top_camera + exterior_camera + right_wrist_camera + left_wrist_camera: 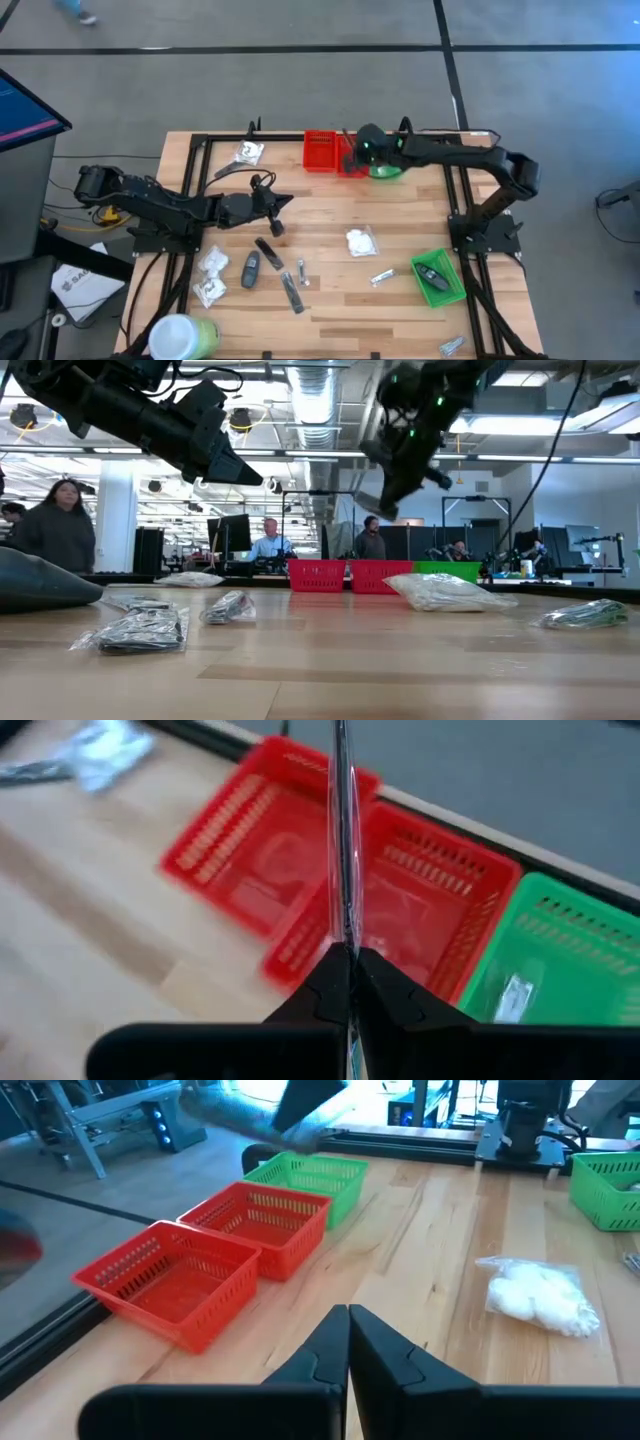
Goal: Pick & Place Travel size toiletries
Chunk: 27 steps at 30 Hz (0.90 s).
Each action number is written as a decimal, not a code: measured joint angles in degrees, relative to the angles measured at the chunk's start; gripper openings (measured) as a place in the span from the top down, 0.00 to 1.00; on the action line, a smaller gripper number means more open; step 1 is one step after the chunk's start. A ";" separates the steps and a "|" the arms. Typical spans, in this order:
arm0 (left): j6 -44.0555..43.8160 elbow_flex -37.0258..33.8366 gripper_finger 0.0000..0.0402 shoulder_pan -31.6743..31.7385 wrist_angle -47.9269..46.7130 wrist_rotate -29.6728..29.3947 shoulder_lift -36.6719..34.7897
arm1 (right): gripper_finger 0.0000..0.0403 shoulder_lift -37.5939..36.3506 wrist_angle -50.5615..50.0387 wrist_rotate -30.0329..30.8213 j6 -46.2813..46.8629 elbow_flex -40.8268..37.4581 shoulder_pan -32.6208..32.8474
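Seen from above, the right gripper (352, 152) is held over the far edge of the wooden table (400, 215), above the two red plastic slatted bins (320, 151) that stand side by side with a green slatted bin (388, 168) beside them. The left gripper (283, 203) hangs over the middle of the table, empty, its fingers pressed together. The travel-size toiletries are scattered: a white crinkly clear-plastic packet (361, 241) near the centre, more packets (211, 275) and slim dark sticks and ovals (268, 264) at the near left, a small silvery sachet (382, 276) beside a second green bin (437, 277).

From table height, both arms are seen raised well above the wood, and the crinkly packet (443, 592) lies untouched.

In the left wrist view, the dark fingers (320, 1360) are shut tight with nothing between them, and the red bins (215, 1260) lie ahead.

In the right wrist view, the fingers (385, 990) are clamped on a thin silvery flat sachet (343, 840), held edge-on above the seam between the two red bins (340, 890).

The risk is judged to lie in the release: the sachet is pinched by one end only and hangs over the shared walls, so it could strike a rim and fall into the wrong bin or onto the table.
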 joint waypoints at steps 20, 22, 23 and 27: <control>1.28 -0.13 0.99 -0.09 0.42 0.16 -0.02 | 1.00 20.00 -11.91 -10.62 -0.92 15.08 -7.51; 1.27 -0.14 0.99 -0.09 0.42 0.20 -0.02 | 0.99 21.32 -13.49 -10.62 -1.13 16.71 -7.43; 1.28 -0.13 0.99 -0.09 0.42 0.22 -0.02 | 0.97 21.70 -13.83 -10.64 -1.17 17.49 -7.34; 1.26 -0.17 0.99 -0.09 0.41 0.33 -0.02 | 0.89 21.63 -14.50 -10.18 -1.58 18.57 -7.06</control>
